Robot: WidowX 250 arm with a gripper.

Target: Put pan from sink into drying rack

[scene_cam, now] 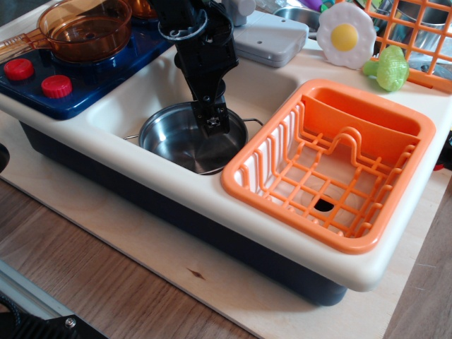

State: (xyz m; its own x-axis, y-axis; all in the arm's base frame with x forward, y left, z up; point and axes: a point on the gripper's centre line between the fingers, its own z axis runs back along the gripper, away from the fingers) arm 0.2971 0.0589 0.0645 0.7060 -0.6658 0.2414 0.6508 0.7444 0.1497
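The shiny steel pan lies flat in the cream-white sink, with one wire loop handle showing on its right side near the rack. My black gripper points down over the pan's back right rim, its tips at about rim height. It is turned edge-on to the camera, looks open, and holds nothing. The orange drying rack sits in the right part of the basin, right beside the pan. The rack holds nothing, and its raised divider stands across the middle.
A transparent amber long-handled pan sits on the blue stove with red knobs at the back left. Behind the sink are a grey box, a toy fried egg, a green toy and a flat orange wire grid.
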